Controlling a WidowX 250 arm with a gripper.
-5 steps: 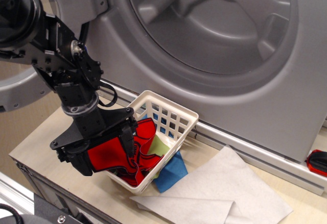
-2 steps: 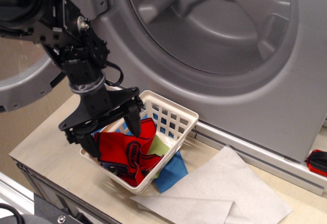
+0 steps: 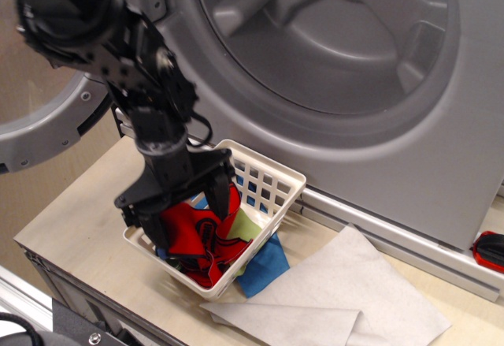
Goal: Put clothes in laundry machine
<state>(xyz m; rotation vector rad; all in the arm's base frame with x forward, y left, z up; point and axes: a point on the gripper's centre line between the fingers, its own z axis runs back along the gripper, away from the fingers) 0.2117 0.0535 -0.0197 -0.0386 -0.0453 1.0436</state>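
Observation:
The red fabric piece (image 3: 197,229) with black print lies bunched in the white lattice basket (image 3: 276,176). The lime-green cloth (image 3: 246,228) lies beside it in the basket. My gripper (image 3: 183,210) hangs over the basket's left half, jaws spread wide. One finger (image 3: 218,190) stands at the cloth's upper right and the other (image 3: 147,226) at its lower left. I cannot tell if the fingers touch the cloth. The laundry machine (image 3: 409,157) stands behind, with its drum mouth (image 3: 331,39) open and its round door (image 3: 39,137) swung out to the left.
A blue cloth (image 3: 264,261) spills out below the basket's front right side. Pale grey-white sheets (image 3: 346,291) lie on the wooden table (image 3: 71,212) at the front right. A red and black object (image 3: 490,250) sits at the right edge.
My arm has moved a little to the right, from the basket's front left to over the basket. The red cloth now shows smaller between the fingers.

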